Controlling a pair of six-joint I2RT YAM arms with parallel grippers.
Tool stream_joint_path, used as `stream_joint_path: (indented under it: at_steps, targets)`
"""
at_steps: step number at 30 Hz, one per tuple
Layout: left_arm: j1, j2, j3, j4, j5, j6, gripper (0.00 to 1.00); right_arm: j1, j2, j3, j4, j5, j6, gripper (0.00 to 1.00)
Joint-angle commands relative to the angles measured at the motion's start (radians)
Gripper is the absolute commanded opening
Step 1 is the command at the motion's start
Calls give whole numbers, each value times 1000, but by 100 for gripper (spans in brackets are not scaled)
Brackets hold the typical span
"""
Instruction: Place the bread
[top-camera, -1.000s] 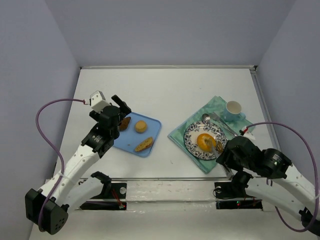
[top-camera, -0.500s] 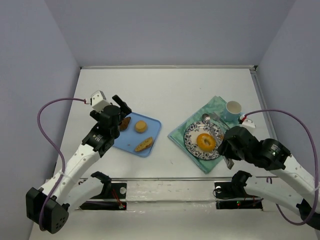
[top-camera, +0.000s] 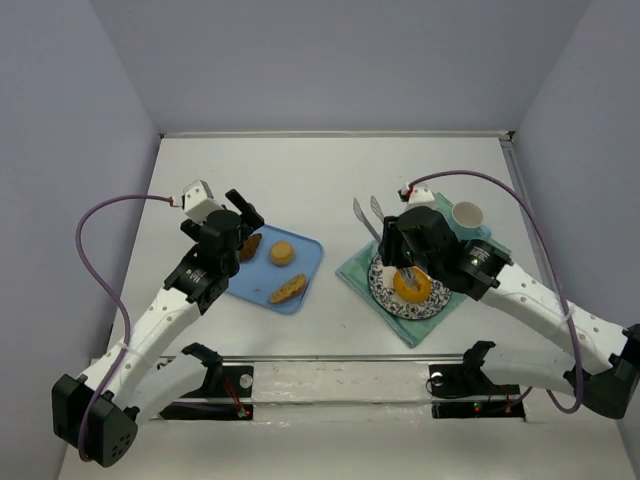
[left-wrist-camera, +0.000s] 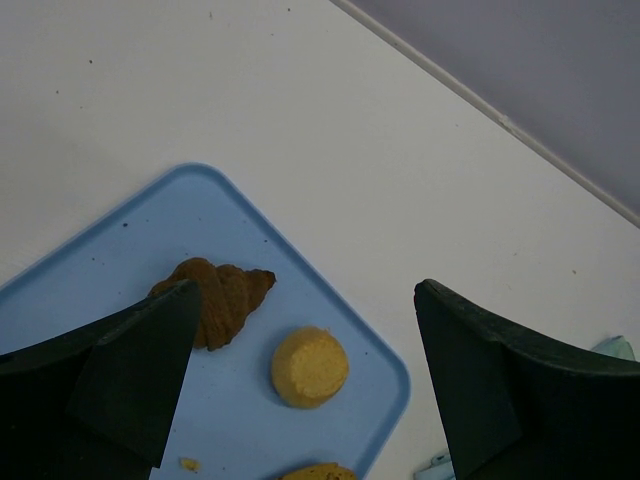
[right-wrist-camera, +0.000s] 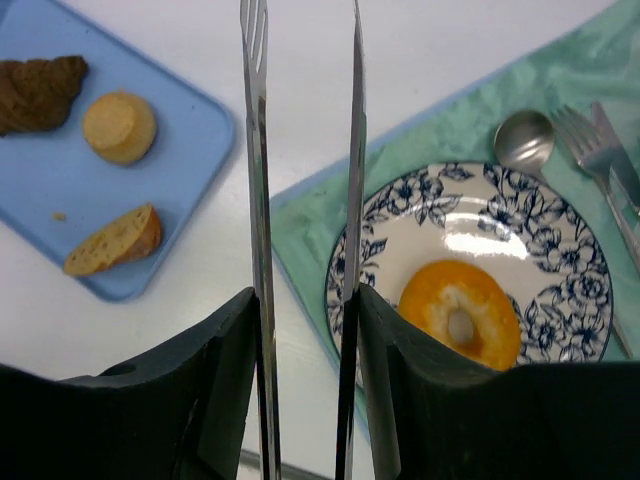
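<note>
The bread, a golden-orange bagel (right-wrist-camera: 460, 312) with a centre hole, lies flat on the blue-flowered plate (right-wrist-camera: 545, 215). In the top view the bagel (top-camera: 411, 286) is partly hidden under my right arm. My right gripper (right-wrist-camera: 305, 300) is shut on metal tongs (right-wrist-camera: 256, 150). The two tong blades stand apart with nothing between them, left of the plate and above the table. In the top view the tongs (top-camera: 366, 214) point toward the far side. My left gripper (left-wrist-camera: 305, 300) is open and empty above the blue tray (left-wrist-camera: 150, 230), seen in the top view too (top-camera: 238, 212).
The blue tray (top-camera: 305, 262) holds a brown croissant (left-wrist-camera: 215, 300), a small round bun (left-wrist-camera: 310, 365) and a toasted slice (right-wrist-camera: 112, 240). The plate sits on a green cloth (right-wrist-camera: 440, 130) with a spoon (right-wrist-camera: 524, 140) and fork (right-wrist-camera: 588, 135). A light blue cup (top-camera: 467, 216) stands behind.
My right arm has swung from the near right edge to over the plate, lifting the tongs away. The bagel stays on the plate. The left arm has not moved.
</note>
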Motion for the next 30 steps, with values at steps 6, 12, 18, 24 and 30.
stream_joint_path:
  at_steps: [6, 12, 18, 24, 30]
  targets:
    - [4, 1, 42, 50, -5, 18, 99, -239, 461, 160, 440, -96, -202, 50]
    - [6, 22, 48, 53, -5, 17, 99, -284, 763, 217, 751, -137, -391, 57]
    - [9, 64, 66, 44, -5, 15, 99, -353, 973, 351, 796, -256, -440, 58]
    - [9, 94, 81, 39, 1, 15, 99, -353, 1013, 311, 919, -540, -554, 58]
    - [11, 113, 92, 26, 2, 20, 99, -353, 1026, 331, 899, -620, -543, 80]
